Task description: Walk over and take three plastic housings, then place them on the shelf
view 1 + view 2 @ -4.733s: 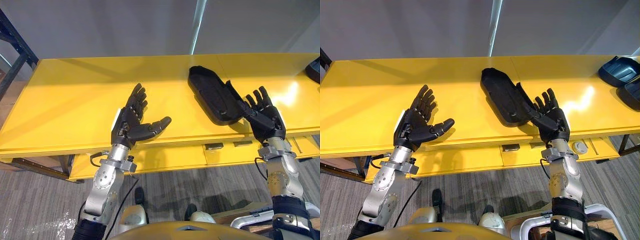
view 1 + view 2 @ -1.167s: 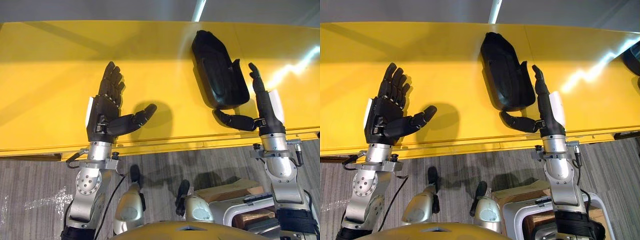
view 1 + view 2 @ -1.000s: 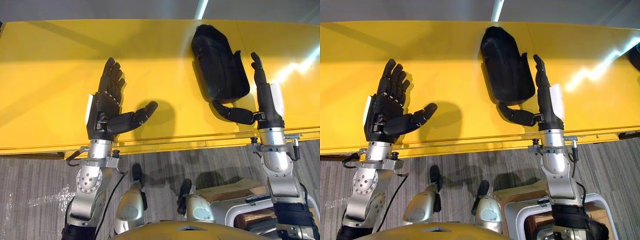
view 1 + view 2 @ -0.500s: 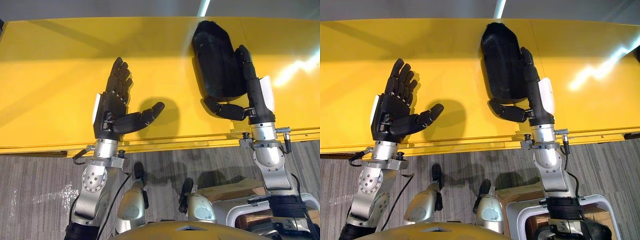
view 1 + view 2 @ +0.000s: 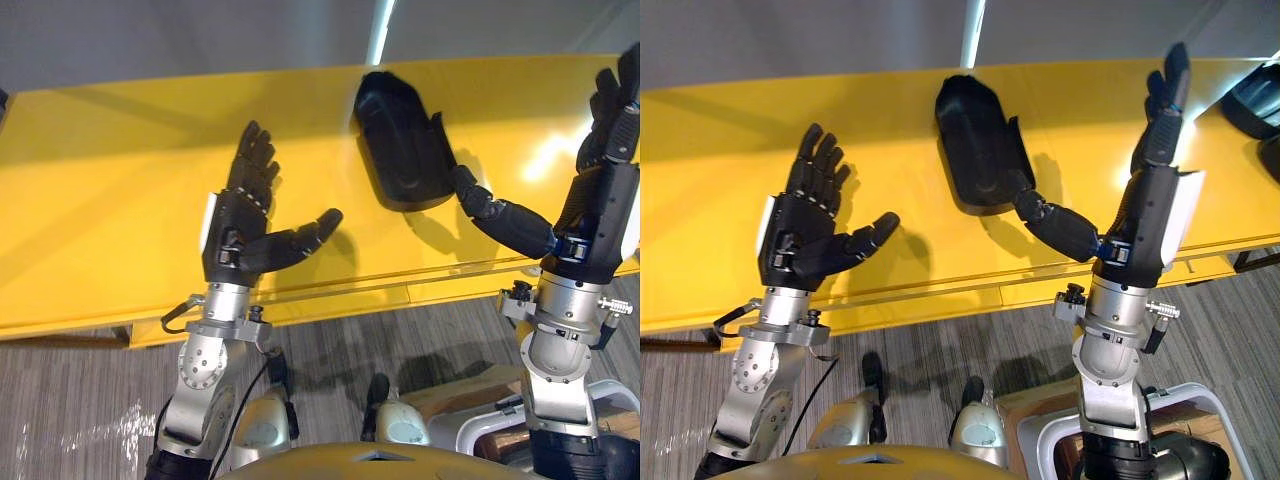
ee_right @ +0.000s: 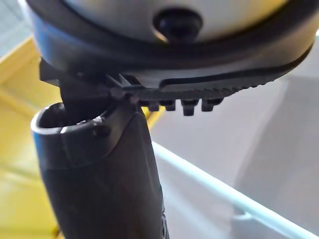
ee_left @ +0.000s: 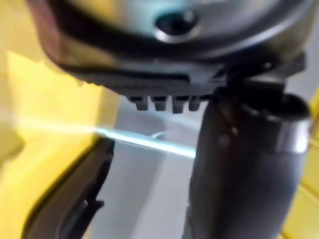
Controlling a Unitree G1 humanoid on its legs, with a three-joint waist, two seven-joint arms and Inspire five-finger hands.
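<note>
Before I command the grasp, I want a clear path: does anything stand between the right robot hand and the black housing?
Nothing visible does. The right robot hand, open, points its thumb at the housing over bare yellow table.

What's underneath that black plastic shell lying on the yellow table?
The black housing lies directly on the yellow table, whose bare top shows all round it. Anything beneath is covered by the housing itself. The right hand points its thumb toward the housing's near corner.

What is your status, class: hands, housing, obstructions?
Left hand open, empty. Right hand open, raised, thumb near black housing. Housing flat on yellow table, ungrasped. More housings at table's right end.
</note>
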